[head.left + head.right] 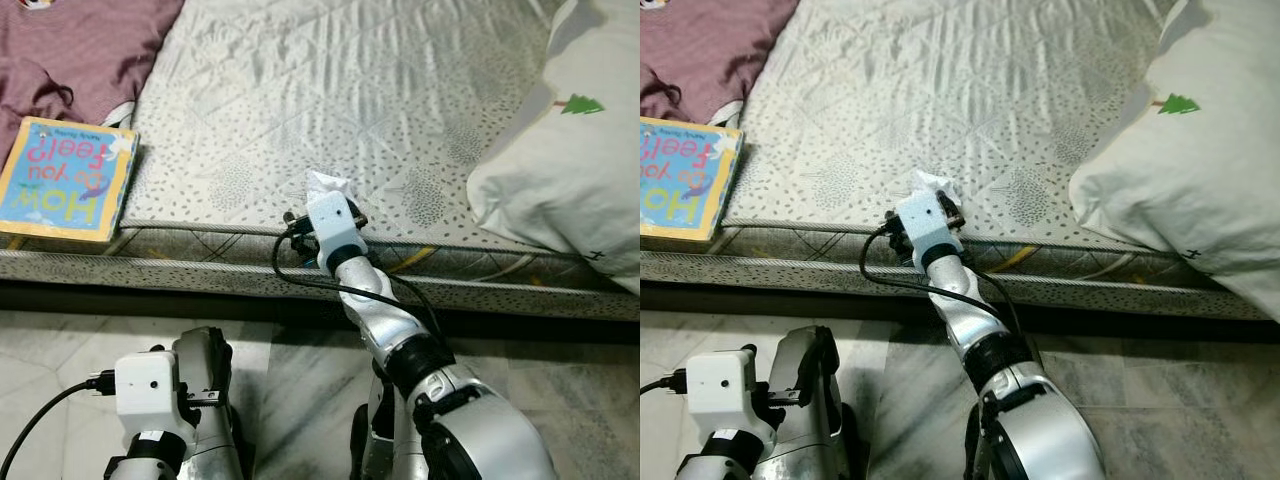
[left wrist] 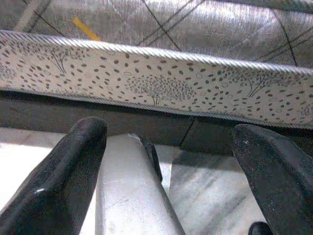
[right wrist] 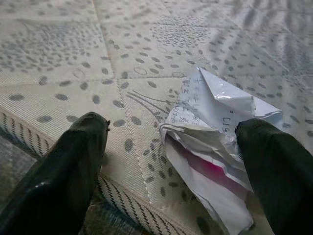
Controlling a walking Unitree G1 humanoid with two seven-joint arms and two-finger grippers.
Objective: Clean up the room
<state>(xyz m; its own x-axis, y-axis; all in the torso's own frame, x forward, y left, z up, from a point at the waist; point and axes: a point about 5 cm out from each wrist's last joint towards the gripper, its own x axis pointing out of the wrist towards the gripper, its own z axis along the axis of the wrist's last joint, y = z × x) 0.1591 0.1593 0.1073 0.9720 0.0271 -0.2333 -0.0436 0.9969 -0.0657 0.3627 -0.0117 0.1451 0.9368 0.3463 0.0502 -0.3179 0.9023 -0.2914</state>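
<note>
Right tool (image 3: 171, 161) gapes wide around crumpled paper (image 3: 210, 127) on the mattress (image 1: 330, 90) edge.

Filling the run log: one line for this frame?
phase: reaching for trash | right gripper: open, at crumpled paper on mattress edge | left gripper: open, idle, low by bed | paper: not yet gripped

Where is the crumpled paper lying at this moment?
The crumpled paper lies on the mattress near its front edge, between the open right gripper's fingers, with the pillow to the robot's right.
</note>
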